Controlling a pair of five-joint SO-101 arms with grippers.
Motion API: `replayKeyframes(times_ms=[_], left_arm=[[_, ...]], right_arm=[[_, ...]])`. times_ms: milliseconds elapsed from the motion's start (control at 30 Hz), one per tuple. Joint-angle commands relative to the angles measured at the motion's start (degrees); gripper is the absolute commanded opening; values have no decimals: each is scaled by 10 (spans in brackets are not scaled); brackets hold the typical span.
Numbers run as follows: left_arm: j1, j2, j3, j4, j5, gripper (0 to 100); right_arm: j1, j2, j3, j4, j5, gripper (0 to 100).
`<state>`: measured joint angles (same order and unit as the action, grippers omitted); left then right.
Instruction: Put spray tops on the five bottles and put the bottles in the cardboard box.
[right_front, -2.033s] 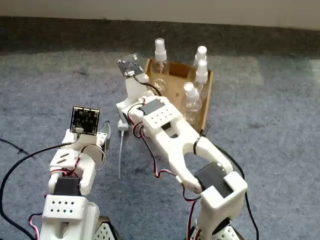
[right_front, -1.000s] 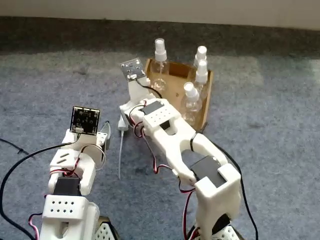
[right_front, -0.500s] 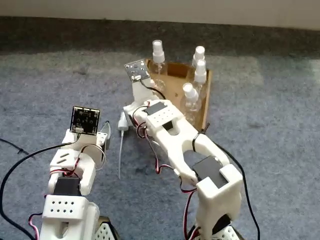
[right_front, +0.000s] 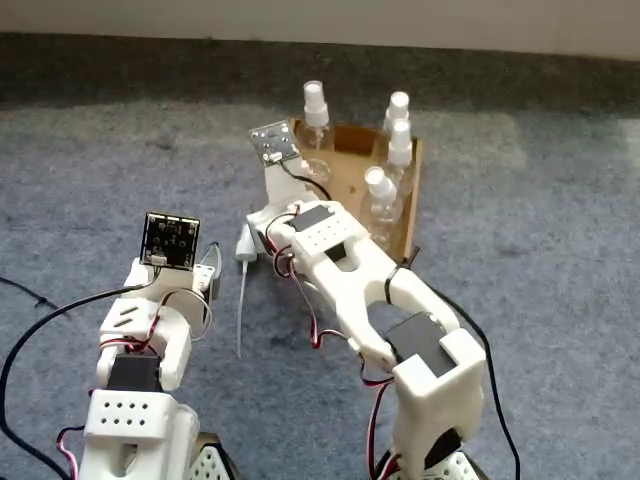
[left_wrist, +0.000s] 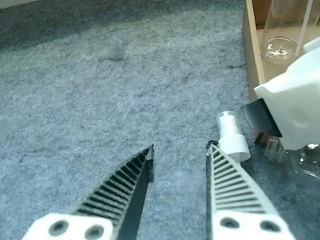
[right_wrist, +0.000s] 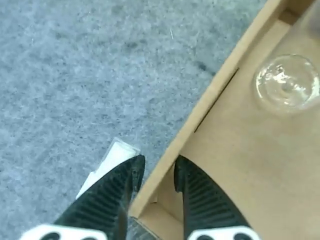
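The cardboard box (right_front: 413, 205), near the far edge of the carpet (right_front: 560, 270), holds four upright capped bottles (right_front: 381, 203). The right gripper (right_wrist: 157, 163) clamps narrowly across the box wall. The left gripper (left_wrist: 181, 149) is partly open beside the loose spray top (left_wrist: 231, 137).

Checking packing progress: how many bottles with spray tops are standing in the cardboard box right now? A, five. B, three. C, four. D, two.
C: the high view shows four bottles, each with a spray top on, standing upright inside the cardboard box.
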<state>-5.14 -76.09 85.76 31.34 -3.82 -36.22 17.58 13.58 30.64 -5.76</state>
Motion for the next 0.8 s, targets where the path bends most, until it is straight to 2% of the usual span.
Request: replayKeyframes(times_ms=[0,767], left_arm=[[-5,-6,-1,-12,2,161],[-5,-6,-1,-12,2,161]], right_arm=[[5,-8,3,17,0,52],[23,-9,3,40,1,52]])
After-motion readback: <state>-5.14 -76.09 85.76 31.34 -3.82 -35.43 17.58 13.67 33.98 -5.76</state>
